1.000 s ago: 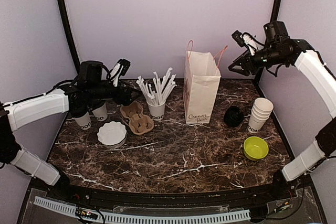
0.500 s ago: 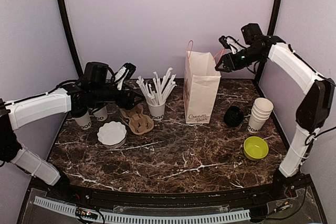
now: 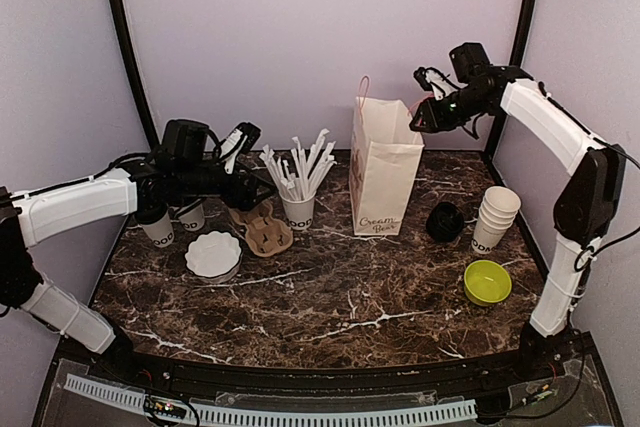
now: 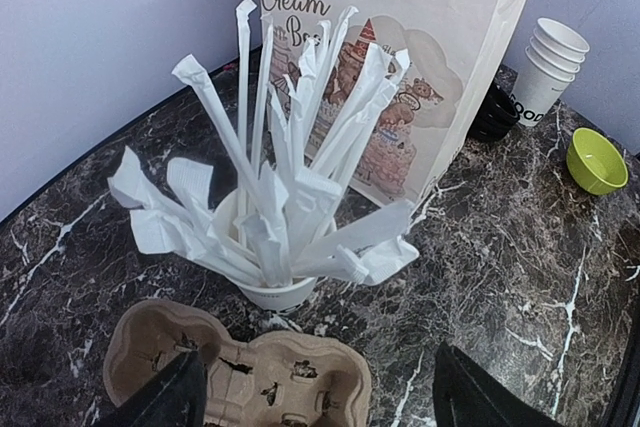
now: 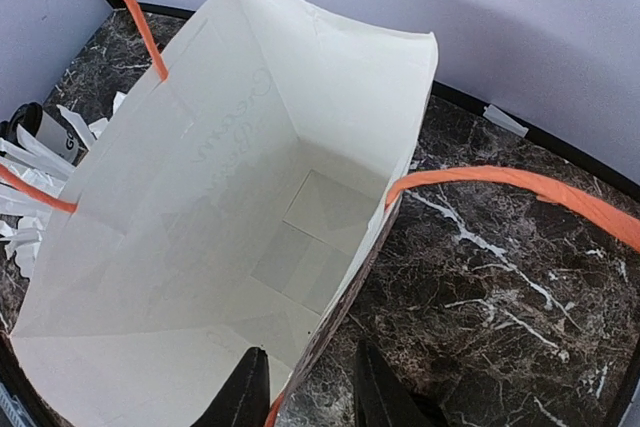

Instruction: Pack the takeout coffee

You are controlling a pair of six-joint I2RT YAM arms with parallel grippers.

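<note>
Hovering above the carrier [image 3: 264, 229], left end effector [image 3: 260, 193] sits right of coffee cups [image 3: 160, 231].

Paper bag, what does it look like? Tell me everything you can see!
The paper bag is cream-white and stands upright on the dark marble table beside the cup of straws. Its top is wide open and it is empty inside. It has two thin orange handles and brown lettering starting "Cream" with a drawing on one side. The right gripper is at its top edge, a finger on each side of the rim.
</note>
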